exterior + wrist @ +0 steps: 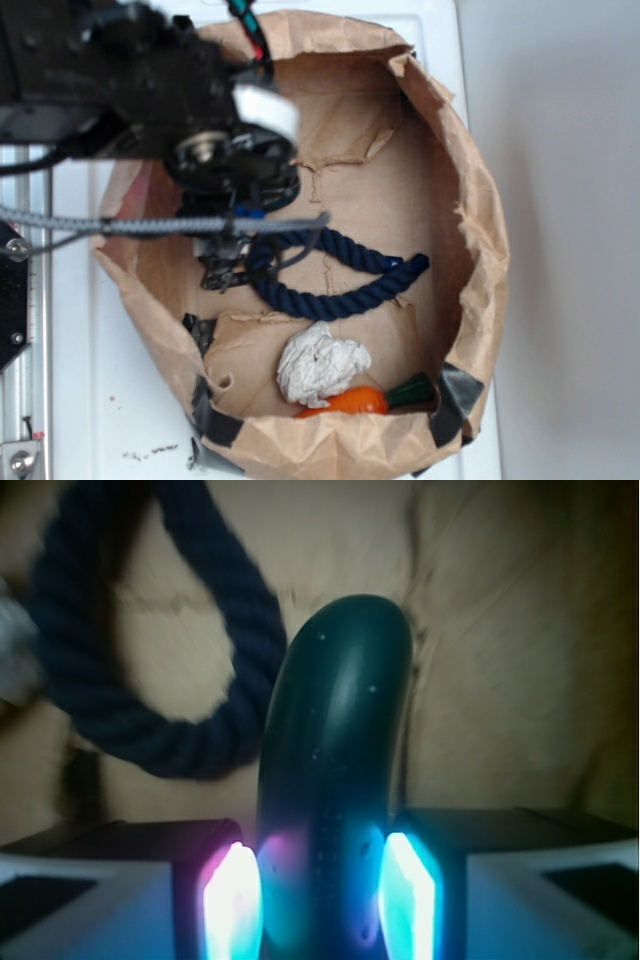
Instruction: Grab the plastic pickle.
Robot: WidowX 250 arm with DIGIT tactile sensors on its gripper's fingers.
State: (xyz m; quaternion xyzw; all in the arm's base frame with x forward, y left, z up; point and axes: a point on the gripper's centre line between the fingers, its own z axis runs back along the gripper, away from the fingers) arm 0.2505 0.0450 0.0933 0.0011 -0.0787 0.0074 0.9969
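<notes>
In the wrist view the plastic pickle [335, 760], dark green, glossy and slightly curved, stands between my two glowing pads [232, 905] and reaches away from me. My gripper [322, 900] is shut on its lower part, with both pads against its sides. In the exterior view the gripper [225, 262] sits low inside the brown paper bag [480, 230], at the left end of the rope. The arm hides the pickle in that view.
A dark navy rope loop [330, 285] lies on the bag floor just left of the pickle [150, 730]. A crumpled white paper ball [320, 362] and an orange carrot toy [355, 400] with a green tip lie at the bag's near wall. The bag's walls stand all around.
</notes>
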